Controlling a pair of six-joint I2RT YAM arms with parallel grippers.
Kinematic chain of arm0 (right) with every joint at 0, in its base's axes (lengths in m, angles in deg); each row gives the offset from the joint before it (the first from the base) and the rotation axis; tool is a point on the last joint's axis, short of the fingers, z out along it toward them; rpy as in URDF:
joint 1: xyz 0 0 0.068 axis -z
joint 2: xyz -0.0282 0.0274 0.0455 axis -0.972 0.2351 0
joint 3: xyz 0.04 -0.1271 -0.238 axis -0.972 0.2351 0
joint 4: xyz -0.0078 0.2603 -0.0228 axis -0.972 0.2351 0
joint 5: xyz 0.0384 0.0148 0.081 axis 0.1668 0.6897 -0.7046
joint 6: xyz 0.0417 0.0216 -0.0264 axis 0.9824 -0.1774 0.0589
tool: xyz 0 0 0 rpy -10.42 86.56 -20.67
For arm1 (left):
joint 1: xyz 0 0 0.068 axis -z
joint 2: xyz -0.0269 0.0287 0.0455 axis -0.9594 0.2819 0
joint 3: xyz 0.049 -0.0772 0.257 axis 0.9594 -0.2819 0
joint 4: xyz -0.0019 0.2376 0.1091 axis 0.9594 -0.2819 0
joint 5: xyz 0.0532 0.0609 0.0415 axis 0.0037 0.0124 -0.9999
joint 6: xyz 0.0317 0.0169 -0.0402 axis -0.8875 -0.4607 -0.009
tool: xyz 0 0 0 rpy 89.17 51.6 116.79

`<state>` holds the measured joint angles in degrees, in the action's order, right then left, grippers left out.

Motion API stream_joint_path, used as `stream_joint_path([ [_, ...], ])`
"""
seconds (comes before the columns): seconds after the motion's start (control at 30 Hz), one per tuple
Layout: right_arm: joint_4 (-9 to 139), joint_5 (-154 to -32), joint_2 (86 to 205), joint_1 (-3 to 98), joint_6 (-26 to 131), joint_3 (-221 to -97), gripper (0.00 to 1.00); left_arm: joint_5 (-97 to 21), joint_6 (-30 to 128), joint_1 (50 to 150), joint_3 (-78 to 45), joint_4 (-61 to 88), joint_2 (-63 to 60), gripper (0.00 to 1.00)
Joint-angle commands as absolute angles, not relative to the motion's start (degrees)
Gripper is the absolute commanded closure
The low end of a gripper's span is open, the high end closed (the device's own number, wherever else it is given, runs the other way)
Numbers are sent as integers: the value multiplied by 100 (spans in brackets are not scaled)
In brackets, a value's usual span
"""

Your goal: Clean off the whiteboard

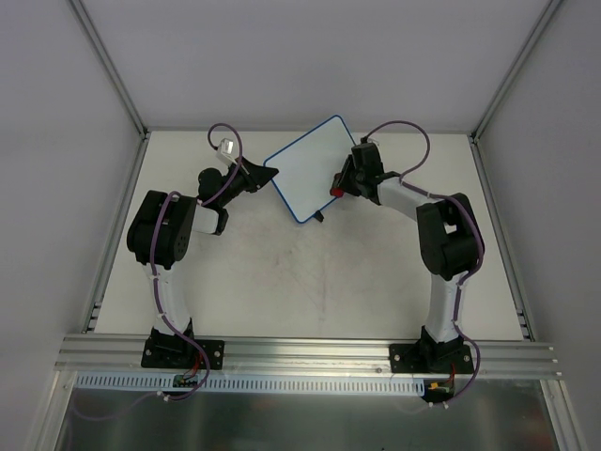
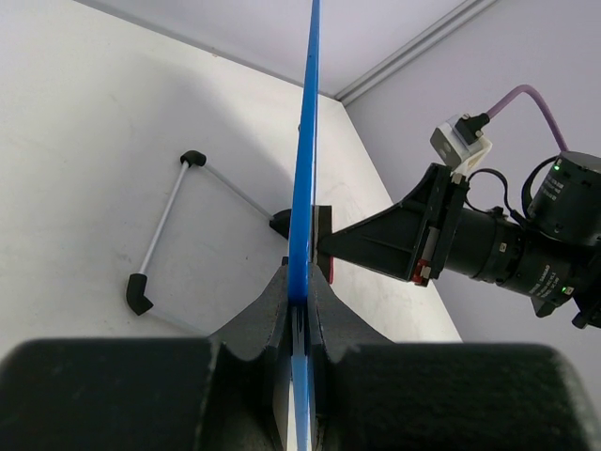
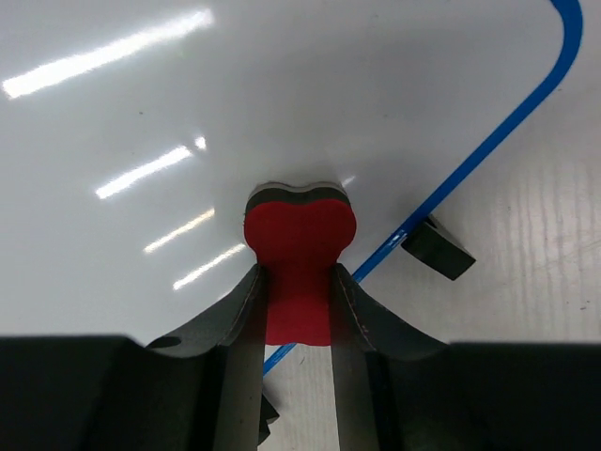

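Observation:
The whiteboard (image 1: 308,169), white with a thin blue rim, lies tilted at the back middle of the table; its face looks blank. My left gripper (image 1: 267,173) is shut on its left edge; in the left wrist view the blue rim (image 2: 305,169) runs edge-on between the jaws of that gripper (image 2: 300,299). My right gripper (image 1: 339,188) is shut on the red bone-shaped eraser (image 3: 299,268) and presses its head onto the board's white face (image 3: 188,103) near the blue rim (image 3: 488,132). The eraser shows as a red spot in the top view (image 1: 336,191).
A black foot (image 3: 438,247) of the board sticks out beside the rim. A thin wire stand with black end caps (image 2: 164,221) lies on the table under the board. Grey walls and aluminium posts (image 1: 113,70) enclose the table's back and sides.

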<state>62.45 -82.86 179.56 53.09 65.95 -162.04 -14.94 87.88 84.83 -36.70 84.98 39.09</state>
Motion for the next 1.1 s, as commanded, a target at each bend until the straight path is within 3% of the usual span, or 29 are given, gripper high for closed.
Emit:
stream_joint_path([
  [0.0,6942,-7829,18304,5347,6673,-15961,100,-1059,8602,8654,-3630,8900,3604,100],
  [0.17,6924,-7776,18067,5347,6586,-15786,100,-1068,8646,8655,-3630,8927,3648,100],
  [0.53,7494,-7135,16195,4556,5909,-14907,100,-1121,8673,8646,-3586,8874,3683,100],
  [1.07,8822,-7557,16027,3414,5662,-14414,100,-1130,8787,8637,-3569,9058,3833,98],
])
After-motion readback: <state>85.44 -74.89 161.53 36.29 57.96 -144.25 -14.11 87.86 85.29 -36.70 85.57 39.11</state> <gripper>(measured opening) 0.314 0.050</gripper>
